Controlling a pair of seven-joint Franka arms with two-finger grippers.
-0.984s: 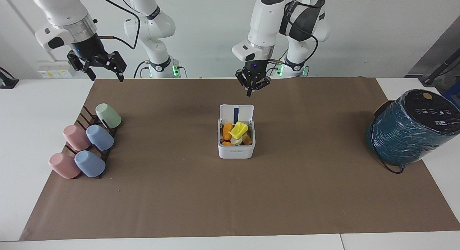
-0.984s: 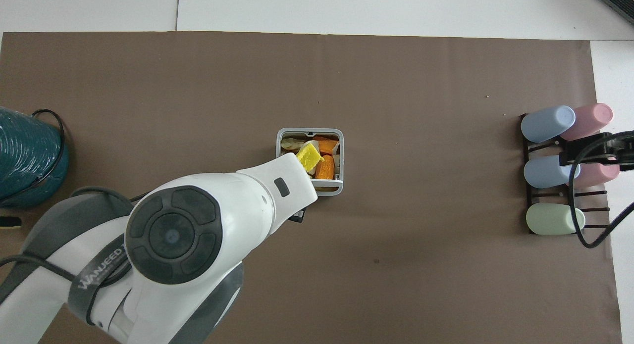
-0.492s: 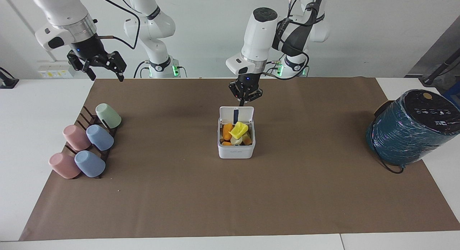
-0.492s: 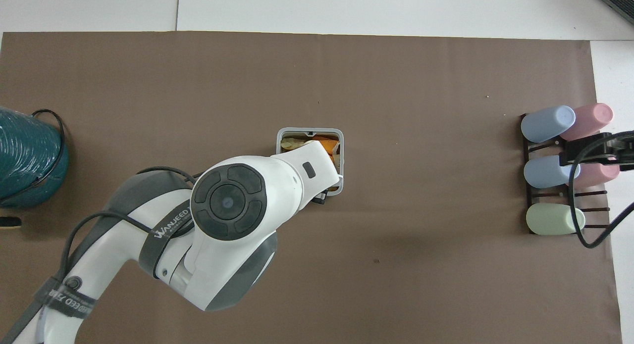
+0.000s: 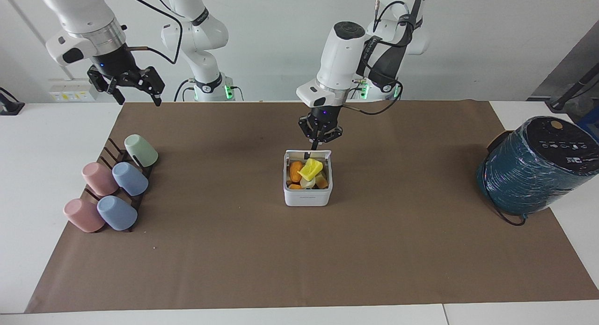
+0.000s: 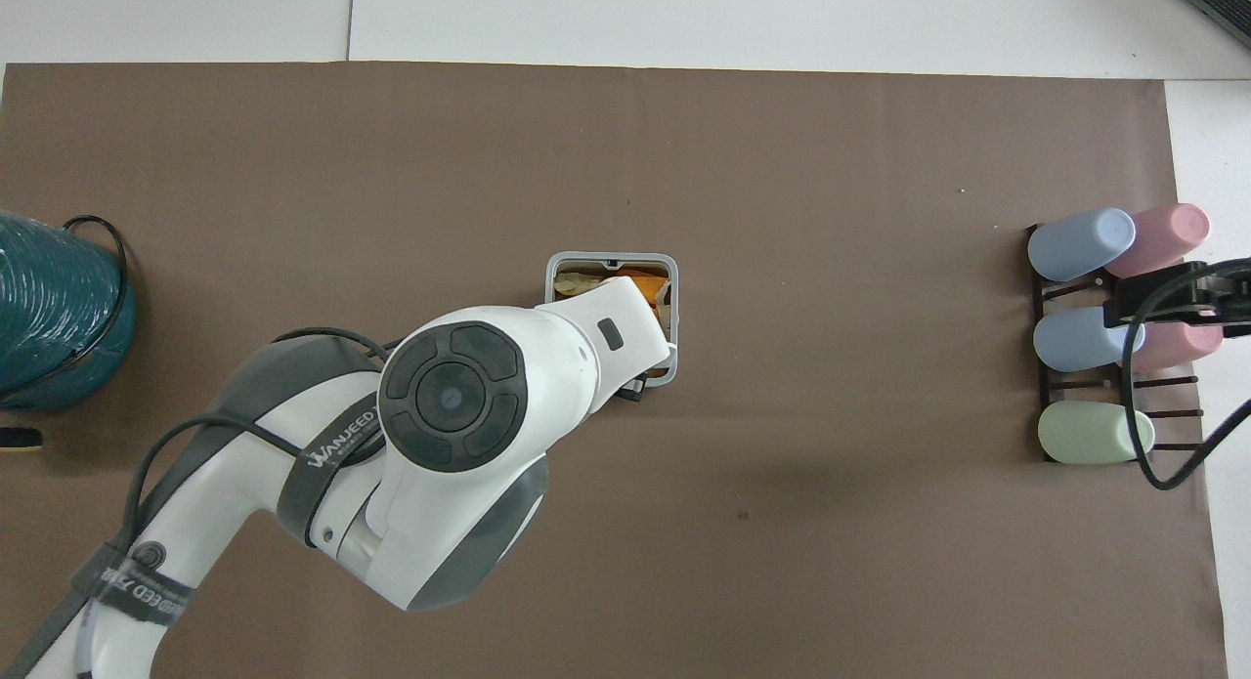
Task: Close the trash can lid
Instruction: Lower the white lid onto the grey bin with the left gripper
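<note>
Left gripper (image 5: 318,146) with fingertips pinched together, pressing on the lid (image 5: 308,152) (tilted partway over), trash can (image 5: 308,195) sitting mid-table on brown paper (image 5: 299,269), right gripper (image 5: 135,89) hanging spread open above the cup rack (image 5: 112,189), waiting

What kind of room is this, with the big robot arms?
Probably a robot testing lab. Two white arms stand at a table covered in brown paper, with practice props laid out: a small trash can full of toy scraps and a rack of pastel cups.
</note>
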